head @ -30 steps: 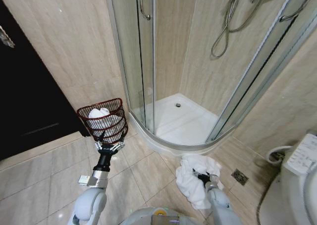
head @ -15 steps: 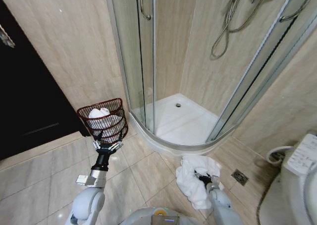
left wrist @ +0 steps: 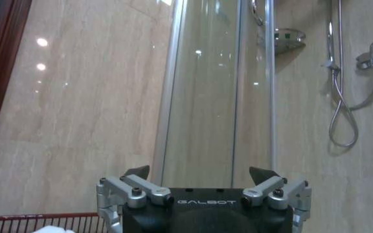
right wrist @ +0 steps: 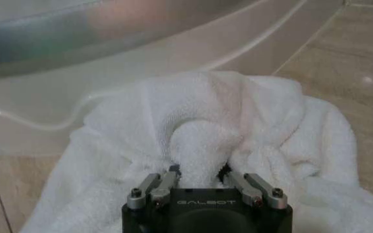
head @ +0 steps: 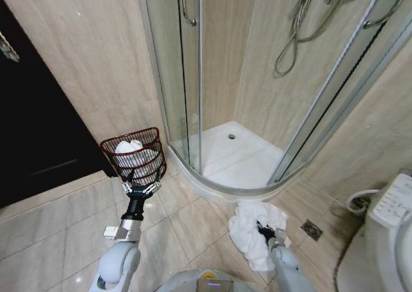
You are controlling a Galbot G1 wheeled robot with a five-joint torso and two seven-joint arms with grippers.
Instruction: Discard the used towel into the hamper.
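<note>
- Your right gripper [head: 266, 231] is down at the floor with a fold of the towel [head: 248, 231] pinched between its jaws; the right wrist view shows a ridge of white cloth [right wrist: 203, 145] rising straight out from between the fingers, so the jaws are clamped on fabric, not empty.
- The rest of the towel spreads ahead of and to both sides of those jaws, lying crumpled on the tiles against the curved shower base [head: 212, 186]. It has no clear long axis; it is a loose heap, and only the pinched ridge runs in line with the jaws.
- The hamper [head: 135, 155] stands well apart from the right jaws, off to their left across the floor, against the wall beside the glass.
- The hamper already holds some white cloth, but its rim is open toward you.
- Your left gripper [head: 141, 190] is far nearer the hamper: it hangs just before the basket's near side, jaws spread and holding nothing, with the rim [left wrist: 37, 219] showing at the side of its fingers in the left wrist view.
- Judgement: the move turns on that leftward crossing, since the towel sits in the right jaws while the hamper lies on the left arm's side.
</note>
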